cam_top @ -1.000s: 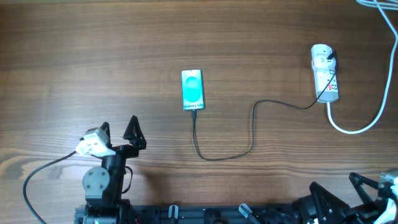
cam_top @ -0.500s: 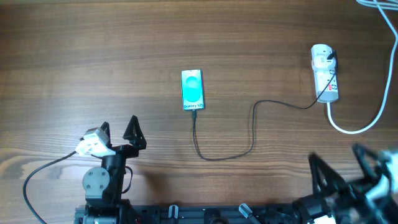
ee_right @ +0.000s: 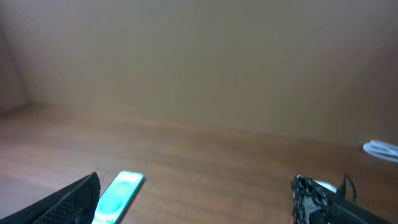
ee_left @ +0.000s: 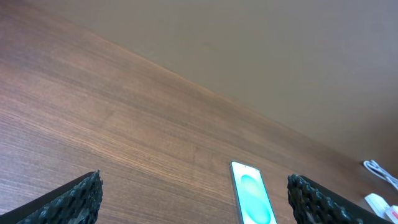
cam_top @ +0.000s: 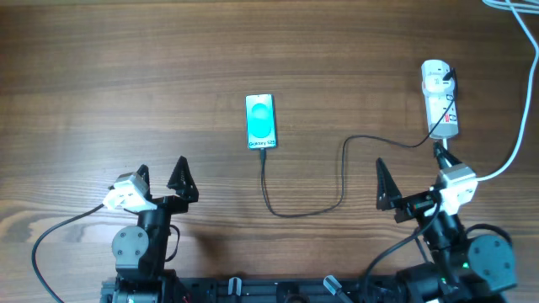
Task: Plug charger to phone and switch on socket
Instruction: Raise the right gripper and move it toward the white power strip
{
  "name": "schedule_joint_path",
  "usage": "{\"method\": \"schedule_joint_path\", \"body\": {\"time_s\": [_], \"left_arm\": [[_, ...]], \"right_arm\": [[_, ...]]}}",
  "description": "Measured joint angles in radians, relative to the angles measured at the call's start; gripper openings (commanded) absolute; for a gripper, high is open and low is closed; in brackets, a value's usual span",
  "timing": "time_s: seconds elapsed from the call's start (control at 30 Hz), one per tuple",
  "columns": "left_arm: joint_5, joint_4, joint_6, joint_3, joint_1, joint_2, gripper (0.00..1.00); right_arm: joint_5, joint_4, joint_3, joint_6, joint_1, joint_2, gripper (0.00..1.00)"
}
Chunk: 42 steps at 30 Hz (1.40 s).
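Observation:
The phone (cam_top: 260, 121) lies flat mid-table, teal screen up, "Galaxy" end toward me. It also shows in the left wrist view (ee_left: 252, 201) and the right wrist view (ee_right: 119, 195). The black charger cable (cam_top: 341, 181) runs from the phone's near end in a loop to a black plug in the white socket (cam_top: 440, 98) at the right. The socket's edge peeks beside my right finger (ee_right: 322, 185). My left gripper (cam_top: 160, 177) is open and empty, near left of the phone. My right gripper (cam_top: 410, 175) is open and empty, just short of the socket.
The socket's thick white cord (cam_top: 497, 168) curves from its near end out to the right edge and up to the far right corner; a bit of it shows in the right wrist view (ee_right: 380, 149). A plain wall stands behind the table.
My right arm has come in from the bottom right edge and moved forward and left, with its open gripper now near the socket. The left arm, phone and cable have not moved.

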State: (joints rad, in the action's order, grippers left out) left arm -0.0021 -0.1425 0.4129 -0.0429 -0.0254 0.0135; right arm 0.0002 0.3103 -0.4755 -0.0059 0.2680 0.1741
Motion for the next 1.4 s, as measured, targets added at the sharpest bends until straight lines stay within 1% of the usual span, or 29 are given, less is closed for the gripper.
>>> {"method": "schedule_joint_path", "body": {"time_s": [0.2, 0.37, 0.8, 1.2, 1.3, 1.4], "left_arm": [[0.0, 0.0, 0.0, 0.0, 0.0, 0.0, 1.0], [0.0, 0.0, 0.0, 0.0, 0.0, 0.0, 1.0], [0.0, 0.0, 0.0, 0.0, 0.0, 0.0, 1.0], [0.0, 0.0, 0.0, 0.0, 0.0, 0.0, 1.0], [0.0, 0.0, 0.0, 0.0, 0.0, 0.0, 1.0], [0.0, 0.0, 0.0, 0.0, 0.0, 0.0, 1.0]], "right_arm": [[-0.043, -0.172, 0.219, -0.001, -0.057, -0.12, 1.0], [-0.08, -0.273, 0.324, 0.001, -0.068, -0.153, 1.0], [-0.089, -0.283, 0.343, 0.005, -0.069, -0.153, 1.0], [-0.09, -0.304, 0.343, 0.095, -0.069, -0.154, 1.0], [-0.093, -0.268, 0.343, 0.1, -0.069, -0.154, 1.0], [-0.097, -0.183, 0.343, 0.103, -0.069, -0.155, 1.0]]}}
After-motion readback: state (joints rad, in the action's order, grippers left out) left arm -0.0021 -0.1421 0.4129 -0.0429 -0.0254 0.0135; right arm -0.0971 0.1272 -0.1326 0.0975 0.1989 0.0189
